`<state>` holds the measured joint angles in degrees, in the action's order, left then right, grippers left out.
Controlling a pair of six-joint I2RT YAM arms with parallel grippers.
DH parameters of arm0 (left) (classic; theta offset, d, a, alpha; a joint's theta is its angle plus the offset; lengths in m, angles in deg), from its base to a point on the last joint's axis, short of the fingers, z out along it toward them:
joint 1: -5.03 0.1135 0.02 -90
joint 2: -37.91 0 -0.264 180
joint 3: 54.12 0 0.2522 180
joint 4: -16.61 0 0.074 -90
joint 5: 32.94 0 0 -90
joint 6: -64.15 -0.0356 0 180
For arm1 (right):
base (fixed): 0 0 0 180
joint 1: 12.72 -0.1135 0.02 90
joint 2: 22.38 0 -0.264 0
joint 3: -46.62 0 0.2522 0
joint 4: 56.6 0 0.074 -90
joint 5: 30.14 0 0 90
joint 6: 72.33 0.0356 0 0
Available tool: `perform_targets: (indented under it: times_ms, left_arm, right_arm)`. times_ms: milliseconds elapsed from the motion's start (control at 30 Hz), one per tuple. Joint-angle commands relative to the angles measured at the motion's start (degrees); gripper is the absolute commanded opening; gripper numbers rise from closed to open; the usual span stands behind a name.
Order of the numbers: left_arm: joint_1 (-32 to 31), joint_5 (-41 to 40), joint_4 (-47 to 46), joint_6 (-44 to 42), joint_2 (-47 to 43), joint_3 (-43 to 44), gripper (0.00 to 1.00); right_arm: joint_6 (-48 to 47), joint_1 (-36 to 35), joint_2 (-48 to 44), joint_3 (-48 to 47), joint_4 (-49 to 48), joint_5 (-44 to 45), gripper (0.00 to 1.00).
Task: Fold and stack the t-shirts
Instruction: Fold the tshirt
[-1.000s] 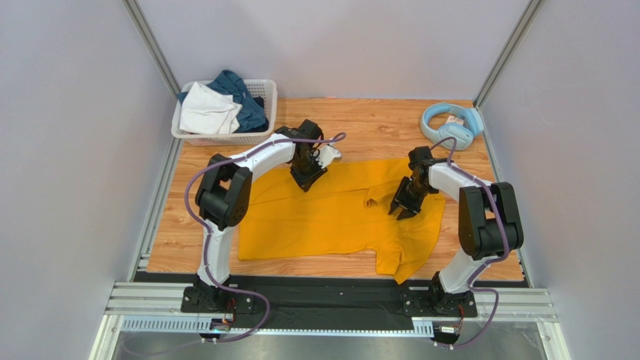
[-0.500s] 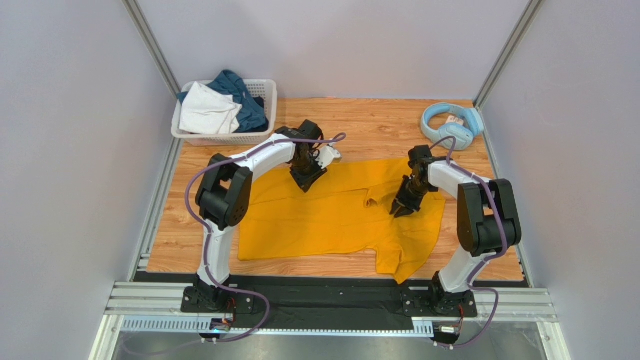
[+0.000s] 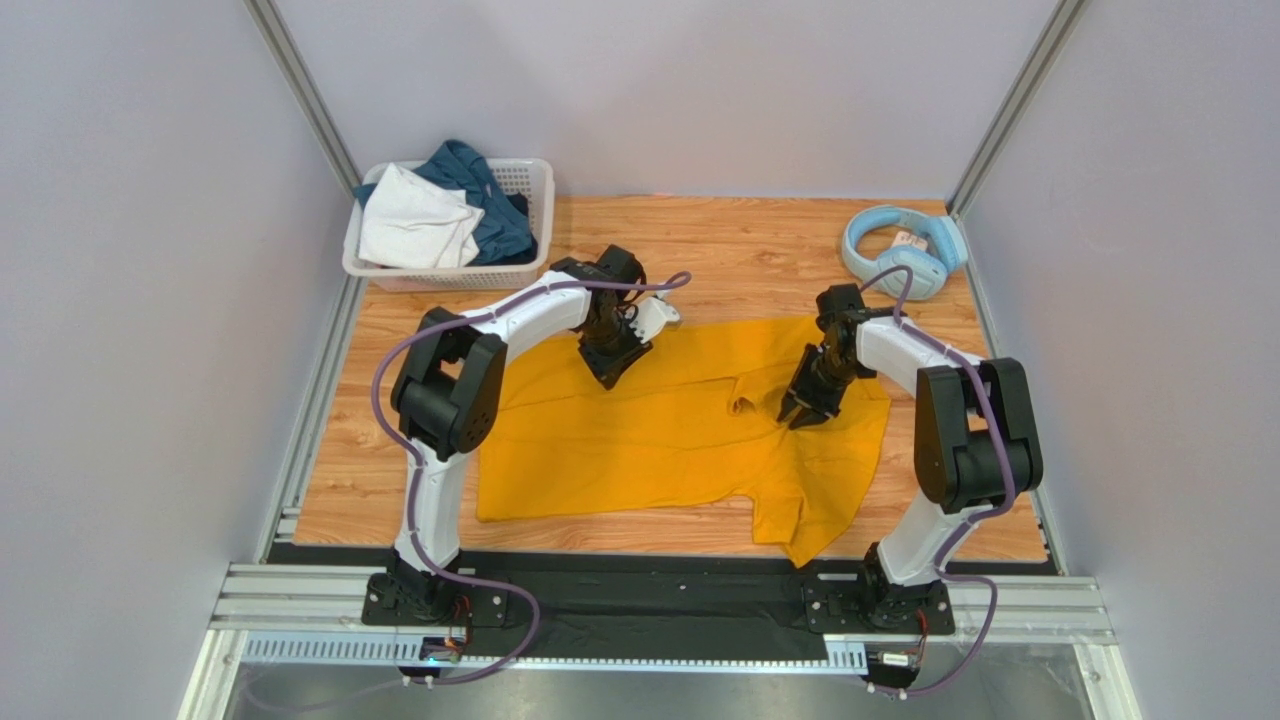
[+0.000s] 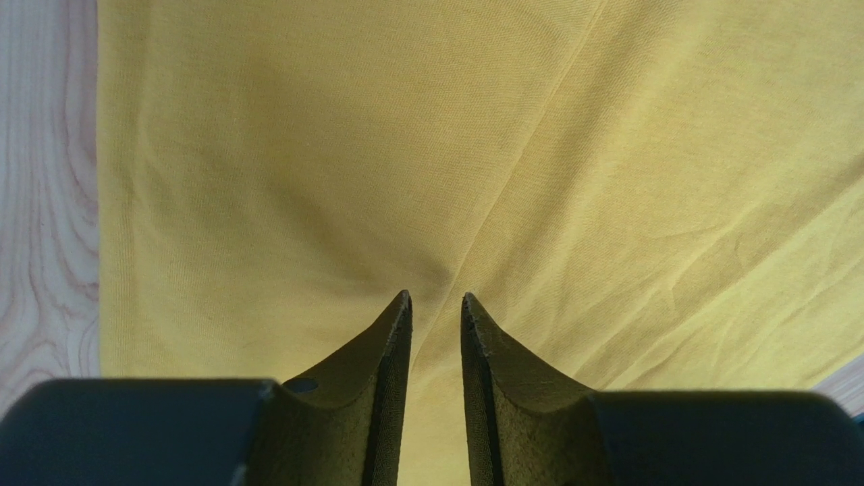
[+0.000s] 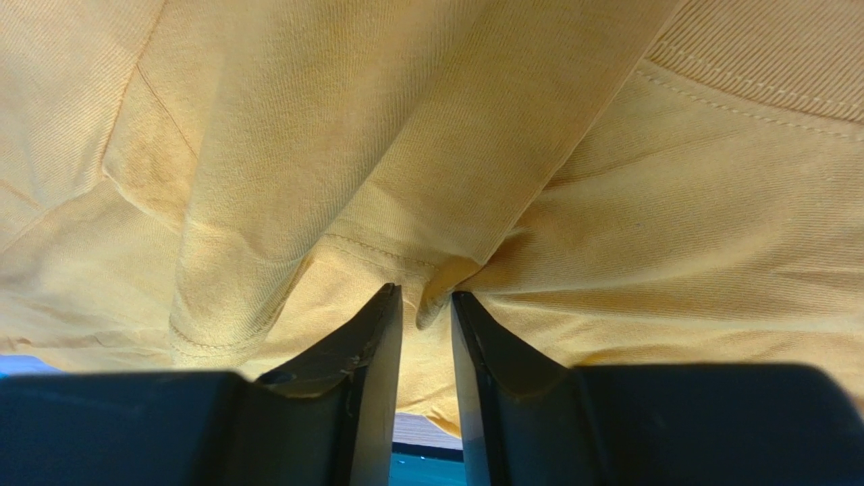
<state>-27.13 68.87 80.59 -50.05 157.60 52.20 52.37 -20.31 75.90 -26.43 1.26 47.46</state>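
- mustard-yellow t-shirt [image 3: 661, 435]: spread flat on wooden table [image 3: 721, 240], near-right corner rumpled; likely soft, light and limp, prone to sag; best taken at hem, shoulders or collar
- left gripper [image 3: 613, 360]: jaws narrowed on a pinched ridge of cloth, far-left edge
- right gripper [image 3: 800, 408]: clamped on bunched fabric beside collar
- white garment [image 3: 413, 218], teal garment [image 3: 481, 188]: heaped in basket [image 3: 519, 188], well apart

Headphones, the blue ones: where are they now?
In the top view, the headphones lie at the far right corner of the table, apart from the yellow shirt.
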Motion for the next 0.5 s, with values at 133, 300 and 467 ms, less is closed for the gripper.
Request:
perform_targets:
  times_ms: [133, 300, 467]
  left_arm:
    - [0.17, 0.14, -1.35, -1.28, -0.96, -1.15, 0.31]
    - [0.08, -0.04, -1.44, -1.37, -0.87, -1.41, 0.30]
    - [0.17, -0.47, -1.70, -1.55, -1.05, -1.85, 0.30]
  right_arm:
    - [0.19, -0.14, -0.45, -1.53, 0.11, -1.83, 0.34]
    - [0.19, -0.14, -0.37, -2.94, 0.73, -2.36, 0.33]
    - [0.72, -0.14, -0.72, -3.47, 0.99, -3.94, 0.33]
